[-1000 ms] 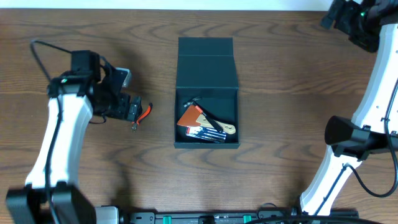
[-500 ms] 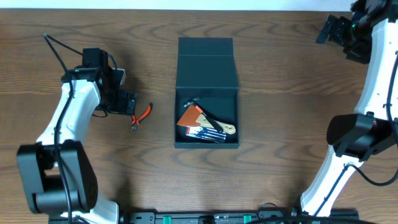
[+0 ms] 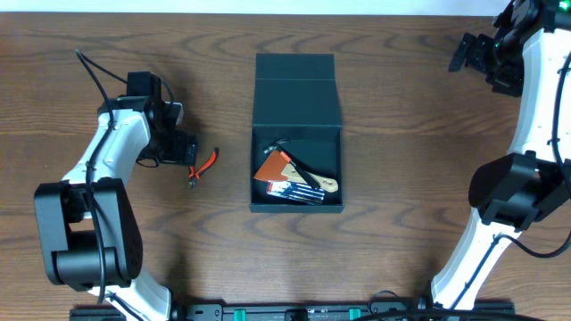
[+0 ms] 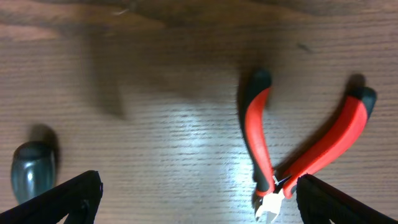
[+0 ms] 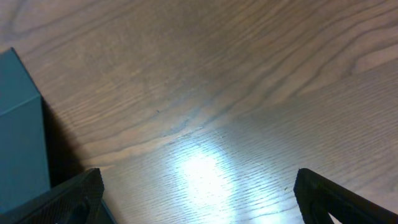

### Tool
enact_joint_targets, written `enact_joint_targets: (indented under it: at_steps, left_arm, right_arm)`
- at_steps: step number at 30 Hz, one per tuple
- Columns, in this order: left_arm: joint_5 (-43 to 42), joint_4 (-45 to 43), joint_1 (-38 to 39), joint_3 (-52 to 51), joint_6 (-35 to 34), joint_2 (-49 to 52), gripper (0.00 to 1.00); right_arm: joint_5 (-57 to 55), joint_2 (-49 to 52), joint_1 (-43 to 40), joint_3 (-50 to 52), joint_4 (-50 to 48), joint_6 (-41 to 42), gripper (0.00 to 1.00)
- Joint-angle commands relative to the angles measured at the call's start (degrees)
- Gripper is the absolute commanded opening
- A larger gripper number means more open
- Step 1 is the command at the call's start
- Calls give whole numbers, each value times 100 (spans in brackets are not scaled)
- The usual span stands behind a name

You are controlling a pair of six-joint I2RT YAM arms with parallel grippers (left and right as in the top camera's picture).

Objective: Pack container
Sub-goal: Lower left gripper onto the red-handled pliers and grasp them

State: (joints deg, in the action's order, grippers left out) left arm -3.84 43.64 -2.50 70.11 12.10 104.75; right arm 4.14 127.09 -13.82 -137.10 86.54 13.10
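The dark teal-black container (image 3: pixel 297 174) sits open at mid-table, its flap lid (image 3: pixel 295 89) folded back flat. Inside lie an orange-handled tool, a wooden-handled tool and a blue-and-white packet. Red-handled pliers (image 3: pixel 203 167) lie on the table left of the container; in the left wrist view the pliers (image 4: pixel 292 152) lie with handles spread, jaws near the lower edge. My left gripper (image 3: pixel 189 153) is open just left of the pliers, and its fingers (image 4: pixel 199 202) straddle bare wood beside the pliers' jaws. My right gripper (image 3: pixel 477 55) is open and empty at the far right; it (image 5: pixel 199 199) hovers over wood.
The container's corner (image 5: pixel 22 134) shows at the left edge of the right wrist view. A dark round object (image 4: pixel 32 171) rests on the wood at the left of the left wrist view. The wooden table (image 3: pixel 419 169) surrounds the container.
My left arm has moved down toward the table, staying next to the pliers. My right gripper has moved down and left from the top right corner. The container and pliers have not moved.
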Motion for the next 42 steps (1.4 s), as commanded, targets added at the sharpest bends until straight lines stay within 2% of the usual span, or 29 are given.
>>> enact_joint_targets:
  at_steps: [1, 6, 21, 26, 30, 33, 37, 39, 41, 42]
  left_arm:
    - [46, -22, 129, 111, -46, 168, 98]
    - [50, -140, 166, 111, -376, 376, 98]
    - [48, -282, 166, 111, -741, 927, 98]
    - [-13, -140, 168, 111, -1054, 927, 99]
    - [-70, 83, 168, 111, -1054, 927, 96]
    - [-177, 284, 168, 111, -1054, 927, 87]
    - [-249, 437, 168, 111, -1054, 927, 80]
    - [-337, 461, 168, 111, -1056, 927, 72]
    - [-452, 479, 168, 111, -1054, 927, 60]
    - [-479, 483, 168, 111, -1056, 927, 59]
  right_arm:
    - [-96, -20, -24, 98, -42, -101, 99]
    - [-98, -20, -24, 111, -26, -168, 99]
    - [-116, -20, -24, 109, 24, -297, 99]
    - [-116, -20, -24, 109, 24, -306, 99]
    - [-116, -20, -24, 109, 22, -313, 99]
    - [-116, -20, -24, 109, 22, -310, 99]
    - [-114, -20, -24, 109, 22, -310, 99]
    - [-114, -20, -24, 109, 26, -310, 99]
    - [-111, -20, -24, 111, 44, -310, 99]
    - [-111, -20, -24, 111, 50, -310, 99]
